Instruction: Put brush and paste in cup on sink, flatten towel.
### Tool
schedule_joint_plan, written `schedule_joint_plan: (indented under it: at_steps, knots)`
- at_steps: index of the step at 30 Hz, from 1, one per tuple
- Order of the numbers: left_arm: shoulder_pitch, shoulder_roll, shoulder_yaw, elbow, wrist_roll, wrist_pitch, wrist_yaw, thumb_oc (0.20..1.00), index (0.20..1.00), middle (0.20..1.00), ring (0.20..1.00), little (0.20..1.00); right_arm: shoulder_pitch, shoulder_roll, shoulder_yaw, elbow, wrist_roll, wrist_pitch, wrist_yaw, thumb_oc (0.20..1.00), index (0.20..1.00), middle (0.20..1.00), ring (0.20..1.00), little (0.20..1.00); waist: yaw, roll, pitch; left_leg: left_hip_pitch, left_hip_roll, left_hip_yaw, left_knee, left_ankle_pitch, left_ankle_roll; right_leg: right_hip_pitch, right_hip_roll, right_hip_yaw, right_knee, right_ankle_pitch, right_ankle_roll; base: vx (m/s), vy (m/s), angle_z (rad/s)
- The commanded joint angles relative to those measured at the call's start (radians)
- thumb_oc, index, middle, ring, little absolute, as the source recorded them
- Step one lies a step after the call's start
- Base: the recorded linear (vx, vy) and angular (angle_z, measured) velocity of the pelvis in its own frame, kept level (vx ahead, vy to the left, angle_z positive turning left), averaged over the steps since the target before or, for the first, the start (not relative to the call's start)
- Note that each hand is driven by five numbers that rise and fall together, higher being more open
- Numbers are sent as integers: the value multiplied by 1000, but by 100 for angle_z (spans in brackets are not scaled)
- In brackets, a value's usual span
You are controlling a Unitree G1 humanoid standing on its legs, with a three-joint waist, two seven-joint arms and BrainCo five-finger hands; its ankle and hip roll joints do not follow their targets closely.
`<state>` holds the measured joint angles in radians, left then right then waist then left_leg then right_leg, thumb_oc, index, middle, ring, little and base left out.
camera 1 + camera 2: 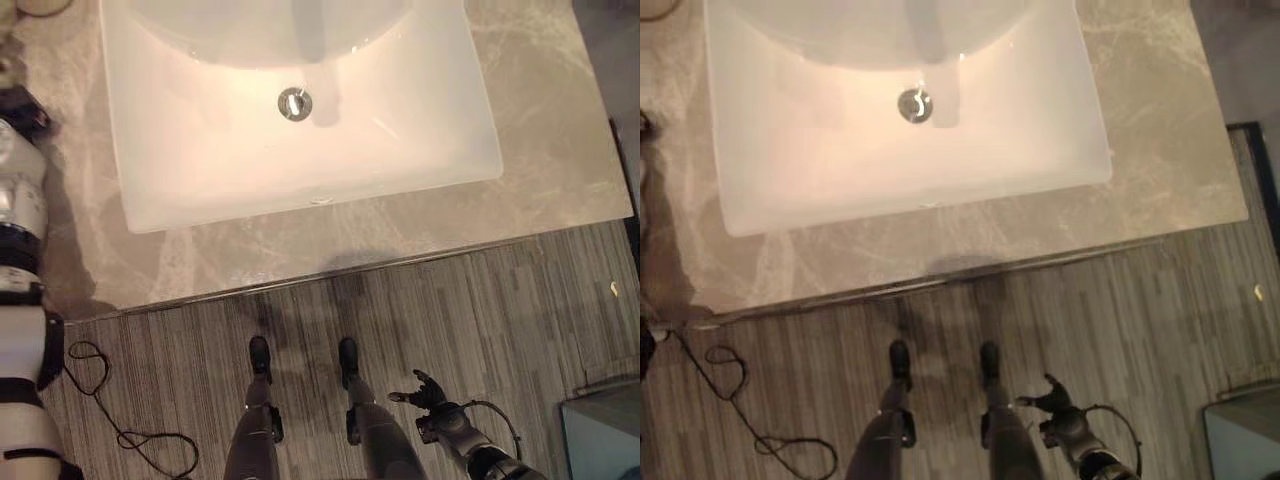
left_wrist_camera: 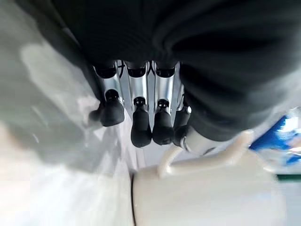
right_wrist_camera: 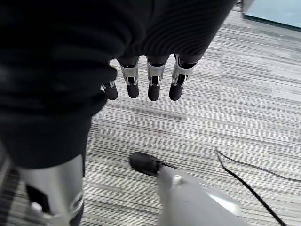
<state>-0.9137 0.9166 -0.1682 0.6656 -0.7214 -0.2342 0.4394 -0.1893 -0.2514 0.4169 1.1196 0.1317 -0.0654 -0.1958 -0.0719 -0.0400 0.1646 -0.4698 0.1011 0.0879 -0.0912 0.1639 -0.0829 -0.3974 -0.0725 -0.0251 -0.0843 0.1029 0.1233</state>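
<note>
**Operator:** While the left hand (image 2: 141,117) hangs beside the cup (image 2: 202,193), what is the main hazard?

**Me:** A tip-over, in my judgement. My fingers (image 2: 141,127) are nearly closed just beside the cup, near the handle. The cup stands close beside them, apparently on the bench (image 1: 560,130) at my left, beside the white sink (image 1: 300,120). If I move the hand carelessly, I could catch the handle and knock the cup over or push it toward the basin.

**Operator:** And the right hand (image 1: 428,392)?

**Me:** It hangs low over the floor (image 3: 244,94), well apart from the bench, fingers (image 3: 155,84) spread loosely and empty. It holds no task item.

**Operator:** What cannot be confirmed?

**Me:** Brush and paste: I cannot make them out. A blue-and-white object (image 2: 280,139) sits just beside the cup, too blurred to identify. The towel is equally uncertain; the pale surface near my left fingers is the stone bench top. The cup's inside is hidden, so whether anything stands in it is unknown. Both head views cut the bench off at my left.
</note>
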Motion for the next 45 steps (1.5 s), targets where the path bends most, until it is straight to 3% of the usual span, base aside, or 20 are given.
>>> schedule_joint_plan:
  at_steps: [1,3,7,8,9,10,14,18,23,25,26,27,28,29,30,31,34,36,41,45]
  knots:
    - [114,-61,35,-27,116,-42,57,200,200,200,200,200,73,-4,-36,31,-31,5,-18,1000,1000,1000,1000,1000,12,-30,-21,43,-25,-17,4,-48,-27,74,-86,-46,0,11,52,82,-73,33]
    - [241,-121,98,-156,163,-49,52,200,200,200,200,200,101,-17,-72,38,-50,9,-12,1000,1000,1000,1000,1000,22,-31,-34,90,-27,-15,4,-56,-36,137,-91,-91,9,-24,46,99,-59,67]
    - [314,-163,131,-233,192,-49,47,200,200,200,200,200,119,-28,-93,36,-56,12,-5,1000,1000,1000,1000,1000,23,-33,-34,125,-41,-12,38,-66,-32,180,-100,-109,29,-47,42,44,-3,41]
    - [358,-220,139,-276,200,-47,26,200,200,200,200,200,130,-46,-121,25,-58,10,-1,1000,1000,1000,1000,1000,19,-36,-19,103,-59,35,157,-112,-22,225,-119,-138,57,-72,36,-36,17,25]
    - [358,-221,140,-277,201,-47,26,200,200,200,200,200,129,-47,-121,24,-58,10,-1,1000,1000,1000,1000,1000,18,-35,-21,99,-60,34,158,-110,-21,222,-119,-139,56,-70,36,-66,150,74]
    - [410,-259,140,-329,218,-33,-24,200,200,200,200,200,137,-61,-145,14,-57,10,11,1000,1000,1000,1000,1000,10,-17,-31,109,-55,184,195,-131,12,266,-110,-161,85,-99,26,-38,136,108]
    - [478,-257,157,-369,228,-10,-68,200,200,200,200,200,143,-54,-157,3,-56,16,19,1000,1000,1000,1000,1000,20,-15,-52,171,-78,190,192,-176,56,280,-118,-155,173,-123,21,55,142,49]
    - [546,-266,179,-406,237,18,-109,200,200,200,200,200,139,-46,-165,-20,-63,24,31,1000,1000,1000,1000,1000,18,-11,-57,237,-112,161,196,-209,90,274,-129,-120,274,-82,40,77,147,3]
    - [581,-281,184,-426,239,29,-145,200,200,200,200,200,152,-48,-181,-80,-58,21,42,1000,1000,1000,1000,1000,-7,6,-54,321,-147,135,163,-225,138,214,-153,-48,488,73,46,55,151,13]
    - [575,-287,170,-422,240,35,-158,200,200,200,200,200,160,-51,-173,-122,-58,16,47,1000,1000,1000,1000,1000,-26,28,-46,352,-142,119,148,-225,147,180,-101,7,583,42,31,31,124,34]
    - [575,-287,170,-422,240,35,-158,200,200,200,200,200,160,-52,-173,-122,-58,16,47,1000,1000,1000,1000,1000,-24,31,-48,349,-138,121,147,-222,145,176,-97,7,579,47,30,118,125,47]
    - [559,-299,144,-406,238,32,-168,200,200,200,200,200,183,-65,-172,-152,-46,3,54,1000,1000,1000,1000,1000,-63,38,-53,387,-154,70,129,-219,143,121,33,73,578,-53,2,119,128,33]
    - [559,-299,140,-407,237,34,-174,200,200,200,200,200,185,-69,-171,-155,-45,3,52,1000,1000,1000,1000,1000,-63,41,-52,397,-160,72,121,-218,143,89,23,46,572,-60,-3,149,117,52]
    - [557,-297,142,-413,237,34,-176,200,200,200,200,200,182,-69,-169,-143,-50,5,50,1000,1000,1000,1000,1000,-51,45,-55,407,-147,93,108,-220,134,65,-39,-11,507,-64,-3,62,40,45]
    - [557,-297,141,-413,237,35,-176,200,200,200,200,200,182,-69,-169,-142,-50,4,50,1000,1000,1000,1000,1000,-55,46,-54,410,-146,88,106,-221,134,71,-39,-16,504,-66,-3,146,-114,30]
    - [554,-300,126,-421,227,33,-184,200,200,200,200,200,181,-72,-163,-133,-64,7,52,1000,1000,1000,1000,1000,-68,40,-57,425,-140,64,103,-229,121,47,-56,-18,364,-44,11,201,-137,-14]
    - [530,-286,79,-429,202,29,-223,200,200,200,200,200,185,-84,-158,-99,-92,18,61,1000,1000,1000,1000,1000,-89,21,-24,463,-155,19,143,-269,109,31,-93,41,216,65,53,191,-128,20]
    - [537,-282,60,-439,188,39,-251,200,200,200,200,200,196,-80,-157,-78,-107,25,64,1000,1000,1000,1000,1000,-85,3,-25,469,-166,6,169,-291,107,70,-106,21,198,59,53,91,-119,58]
    - [611,-275,64,-493,149,47,-325,200,200,200,200,200,208,-76,-173,21,-131,38,81,1000,1000,1000,1000,1000,-77,-4,-74,486,-152,-1,160,-303,97,132,-73,17,166,49,43,154,-155,40]
    - [656,-254,62,-512,100,55,-382,200,200,200,200,200,240,-80,-193,62,-153,41,90,1000,1000,1000,1000,1000,-78,14,-110,502,-120,8,110,-286,73,176,-49,3,105,31,30,110,-126,2]
